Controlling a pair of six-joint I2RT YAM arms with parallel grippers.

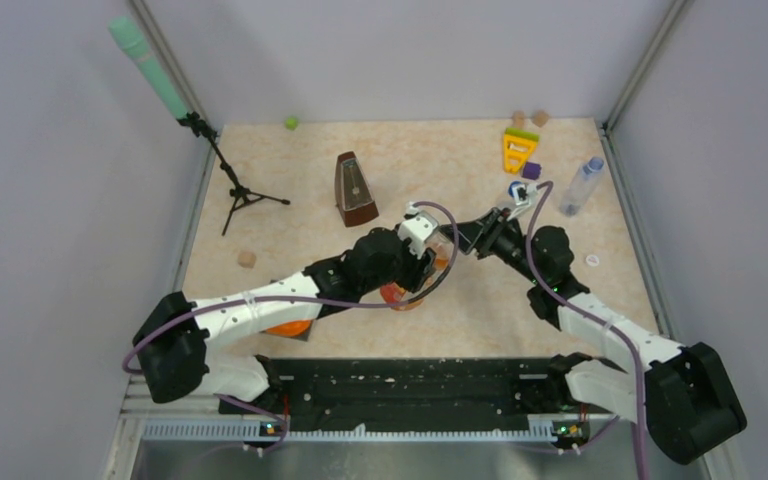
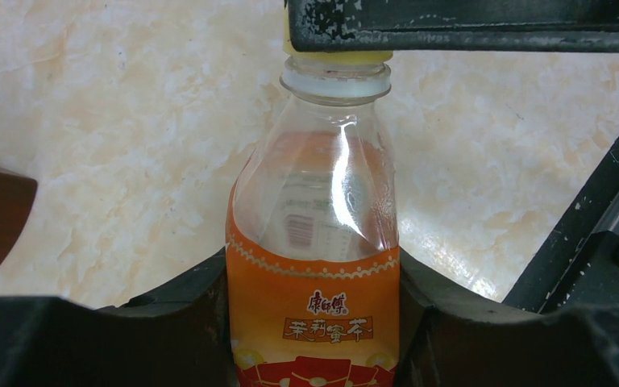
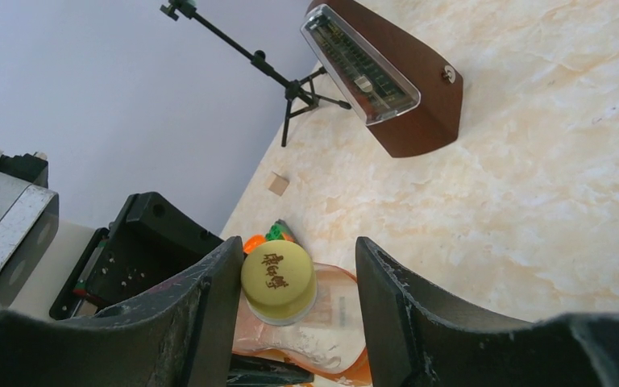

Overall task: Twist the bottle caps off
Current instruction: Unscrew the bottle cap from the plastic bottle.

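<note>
left hand [image 2: 313, 322]: clamped | right hand [image 3: 297, 278]: jaws slightly apart

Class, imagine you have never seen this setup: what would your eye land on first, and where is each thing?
Mid-table, the left gripper clamps the orange-tinted bottle by its body. The right gripper straddles the bottle's yellow cap with its jaws open, leaving a gap on one side. Farther back stands a brown metronome, and a green microphone rises on its stand at the far left.

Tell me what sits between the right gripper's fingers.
The yellow cap, on the orange bottle, with a gap beside one finger; the right wrist view shows it.
</note>
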